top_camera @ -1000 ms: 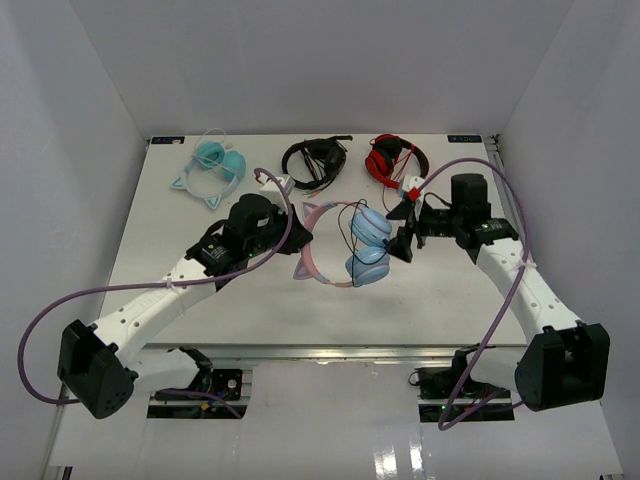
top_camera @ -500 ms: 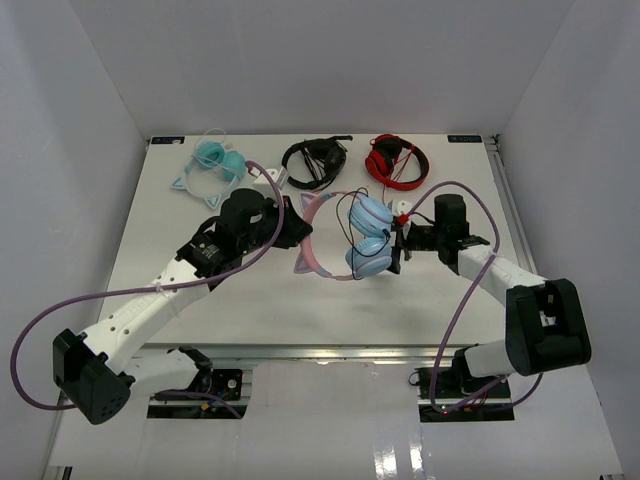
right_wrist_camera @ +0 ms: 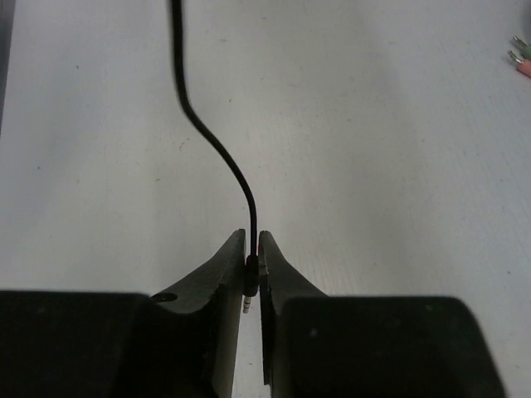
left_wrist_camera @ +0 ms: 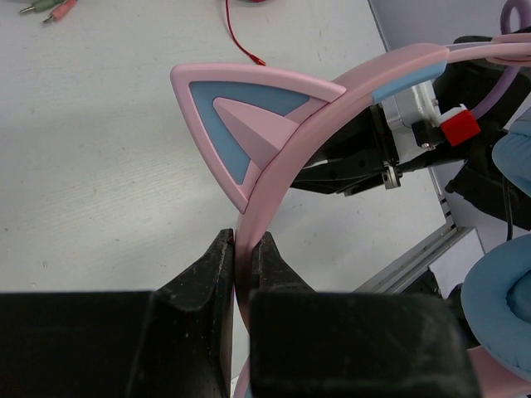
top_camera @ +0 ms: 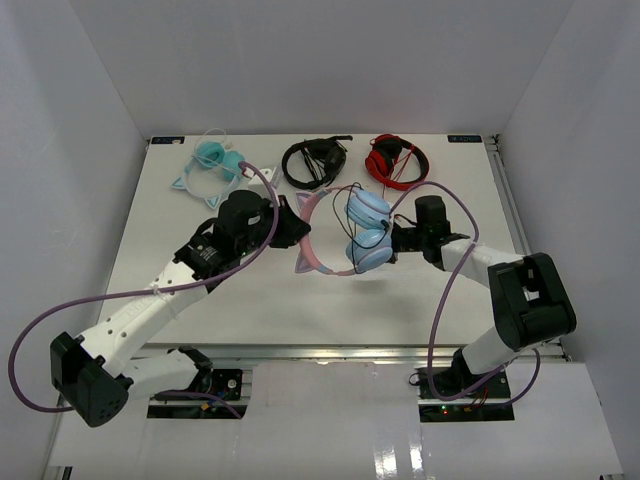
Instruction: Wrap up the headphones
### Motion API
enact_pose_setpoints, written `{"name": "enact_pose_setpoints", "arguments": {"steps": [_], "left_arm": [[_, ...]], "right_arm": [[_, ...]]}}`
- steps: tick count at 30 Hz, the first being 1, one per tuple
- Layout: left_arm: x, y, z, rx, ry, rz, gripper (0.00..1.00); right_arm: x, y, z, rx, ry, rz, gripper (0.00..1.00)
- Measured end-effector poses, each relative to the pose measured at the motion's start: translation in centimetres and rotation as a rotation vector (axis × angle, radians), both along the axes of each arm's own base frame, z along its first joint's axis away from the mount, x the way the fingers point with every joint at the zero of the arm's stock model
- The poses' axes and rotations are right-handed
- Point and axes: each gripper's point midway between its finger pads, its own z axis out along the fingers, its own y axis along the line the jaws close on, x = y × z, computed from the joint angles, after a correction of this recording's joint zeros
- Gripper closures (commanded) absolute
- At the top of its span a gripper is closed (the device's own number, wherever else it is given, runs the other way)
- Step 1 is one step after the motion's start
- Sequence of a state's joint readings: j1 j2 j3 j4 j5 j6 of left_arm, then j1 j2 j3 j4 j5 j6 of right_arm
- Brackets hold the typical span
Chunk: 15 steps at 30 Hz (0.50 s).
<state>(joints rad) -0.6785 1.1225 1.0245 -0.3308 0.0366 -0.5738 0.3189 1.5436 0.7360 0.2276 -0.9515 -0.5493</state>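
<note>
Subject item: the headphones (top_camera: 365, 213) are held off the middle of the white matte table (top_camera: 250, 300), between my two arms. The headband (left_wrist_camera: 332, 108) is smooth pink plastic, curved, with a pale blue insert near its upper end. It carries a pointed cat ear (left_wrist_camera: 241, 124), pink-rimmed with a blue triangular face. The earcups (top_camera: 370, 252) are round and light blue, with one soft padded cushion visible at the edge of the left wrist view. My left gripper (left_wrist_camera: 243, 247) is clenched on the headband just below the ear, with both black fingers pressed flat against its two sides. My right gripper (right_wrist_camera: 252, 249) is closed almost to contact and pinches the thin black cable (right_wrist_camera: 217, 148) at its end. The glossy round cord rises from the fingertips in a gentle S-bend. A small metal plug tip (right_wrist_camera: 246, 303) shows just below the pinch. Along the far edge of the table, well apart from the subject item, lie all-teal cat-ear headphones (top_camera: 210, 165), black headphones (top_camera: 313, 160) and red headphones (top_camera: 393, 160).
</note>
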Motion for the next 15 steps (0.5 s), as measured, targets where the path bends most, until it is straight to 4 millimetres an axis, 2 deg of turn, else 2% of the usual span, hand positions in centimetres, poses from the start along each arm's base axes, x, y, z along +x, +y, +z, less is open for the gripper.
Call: {"name": "enact_pose_setpoints", "arguments": {"steps": [8, 12, 15], "left_arm": [[-0.2, 1.1, 1.5, -0.119, 0.01, 0.107, 1.0], [0.5, 2.0, 1.0, -0.171, 0.046, 0.215, 1.0], [1.4, 2.8, -0.3, -0.208, 0.085, 0.325, 1.0]], "right_arm": [[-2.2, 0.3, 2.1, 0.047, 0.018, 0.036, 0.92], [-3.3, 0.0, 3.8, 0.012, -0.054, 0.037, 0.92], [-5.3, -0.2, 5.1, -0.05, -0.137, 0.049, 0.92]]}}
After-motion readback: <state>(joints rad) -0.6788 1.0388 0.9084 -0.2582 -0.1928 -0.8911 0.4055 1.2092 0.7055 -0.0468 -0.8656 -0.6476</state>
